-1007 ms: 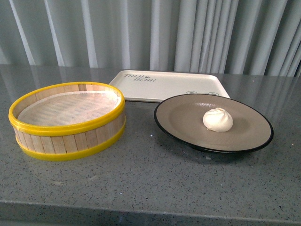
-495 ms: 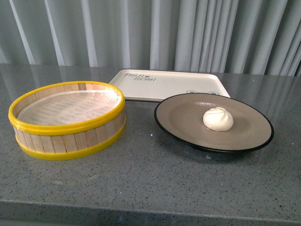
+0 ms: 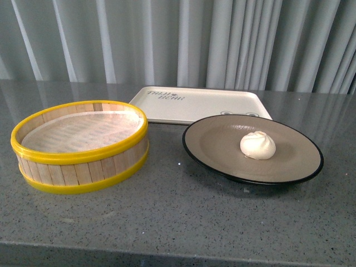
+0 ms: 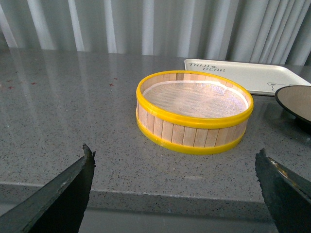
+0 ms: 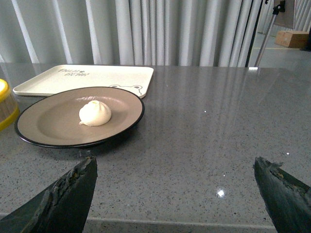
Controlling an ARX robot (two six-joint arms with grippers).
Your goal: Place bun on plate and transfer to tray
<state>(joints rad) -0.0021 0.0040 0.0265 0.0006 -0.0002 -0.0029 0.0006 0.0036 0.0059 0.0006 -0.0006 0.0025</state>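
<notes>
Both left tool (image 4: pixel 173 149) and right tool (image 5: pixel 175 160) gape wide, empty; bun (image 3: pixel 257 145) unmoved on plate (image 3: pixel 217 147) since a second ago; plate sits outside tray (image 3: pixel 194 105), transfer remains

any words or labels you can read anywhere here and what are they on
"TAIJI BEAR": dark print in two lines on the cream tray, clearest in the left wrist view; the first word is soft, so not certain.
Small drawing on the tray's edge nearest the plate: no letters legible.
Plate, bun, wooden basket: no text.
</notes>
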